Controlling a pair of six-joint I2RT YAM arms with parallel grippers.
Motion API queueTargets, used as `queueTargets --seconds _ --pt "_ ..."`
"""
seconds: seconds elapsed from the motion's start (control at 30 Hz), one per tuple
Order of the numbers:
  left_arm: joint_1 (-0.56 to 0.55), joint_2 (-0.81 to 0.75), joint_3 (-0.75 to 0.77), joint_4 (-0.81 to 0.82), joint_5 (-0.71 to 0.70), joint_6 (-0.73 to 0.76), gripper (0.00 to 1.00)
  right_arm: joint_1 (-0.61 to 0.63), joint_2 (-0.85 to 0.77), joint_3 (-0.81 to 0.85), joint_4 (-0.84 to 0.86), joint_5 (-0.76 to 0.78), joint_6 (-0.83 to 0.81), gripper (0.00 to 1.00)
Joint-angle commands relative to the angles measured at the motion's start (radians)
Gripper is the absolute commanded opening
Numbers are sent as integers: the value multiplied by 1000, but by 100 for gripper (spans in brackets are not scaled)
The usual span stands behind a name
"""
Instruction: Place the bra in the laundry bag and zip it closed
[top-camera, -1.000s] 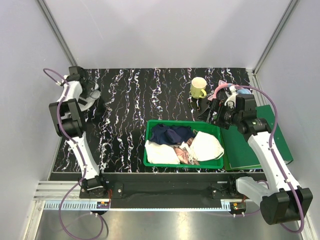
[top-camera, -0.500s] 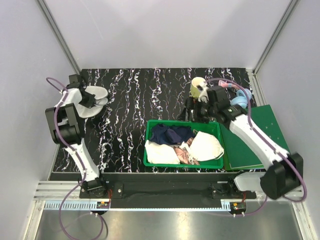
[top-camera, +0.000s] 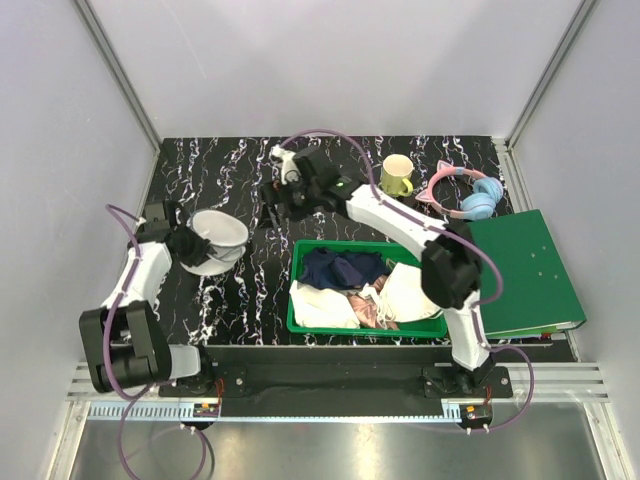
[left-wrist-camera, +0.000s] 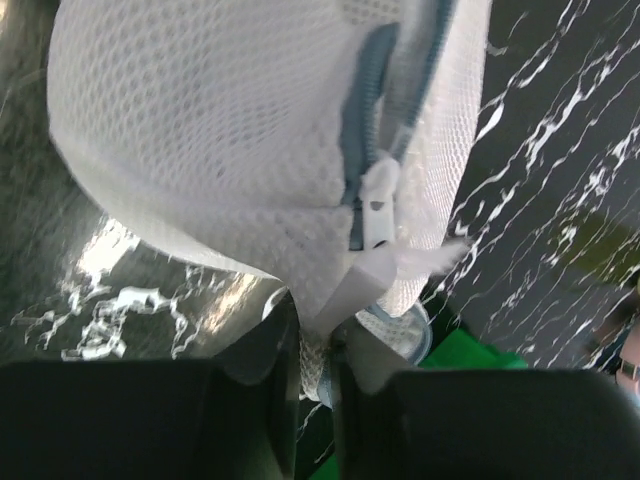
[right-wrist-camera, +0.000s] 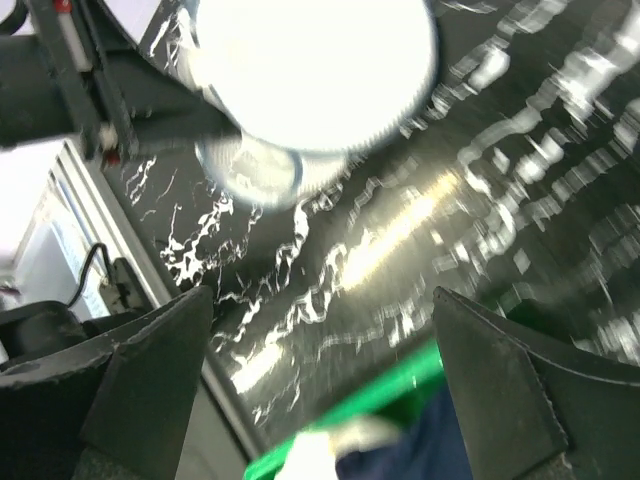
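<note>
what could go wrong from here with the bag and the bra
The left gripper pinches only a thin fold of the laundry bag beside its zipper, so the mesh may slip out if pulled. The right gripper hangs open near the bag and the left gripper; the two could bump. The bra lies in the green bin among other clothes, so a grab might drag those along.

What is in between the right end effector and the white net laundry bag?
Only bare black marbled table. The right wrist view shows it between the open right end effector and the laundry bag.
</note>
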Motion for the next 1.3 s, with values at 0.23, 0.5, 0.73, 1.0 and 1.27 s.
queueTargets --seconds 0.23,0.5,0.73,1.0,1.27 --pt "31 -148 -37 -91 41 166 43 91 252 272 -1 -12 -50 90" --pt "-63 -290 108 -147 -76 290 60 86 188 157 -12 162 165 92" --pt "-401 -56 312 -190 -284 463 58 -12 -54 -59 -25 226 191 96" --pt "-550 409 541 -271 -435 606 62 -104 -414 -304 -111 363 82 100" --pt "-627 552 577 -308 -623 638 64 -120 -583 -346 -115 306 57 100"
